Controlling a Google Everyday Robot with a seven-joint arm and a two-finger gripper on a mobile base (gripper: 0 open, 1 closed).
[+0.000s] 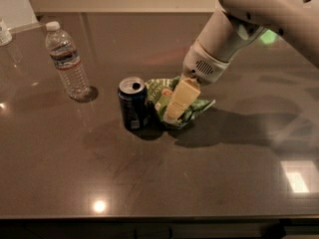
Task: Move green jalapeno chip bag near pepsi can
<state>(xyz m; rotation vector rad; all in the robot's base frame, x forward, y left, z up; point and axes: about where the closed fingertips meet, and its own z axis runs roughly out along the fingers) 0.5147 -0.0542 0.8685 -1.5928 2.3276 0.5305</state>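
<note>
We see the gripper [173, 112] open at the bag [157, 91], which touches the can [131, 105] at its 3 o'clock. We judge the bag light, crinkly and crushable; a gentle hold on its middle suits it.

A dark, glossy brown tabletop [149, 183] fills the frame. In the upper left, a clear plastic water bottle [67, 66] with a white cap stands upright. At centre stands the dark blue pepsi can [132, 105], silver top up. The crinkly green jalapeno chip bag [160, 91] lies right up against the can's right side. The cream gripper [175, 112] sits on the bag, its arm reaching in from the upper right.
</note>
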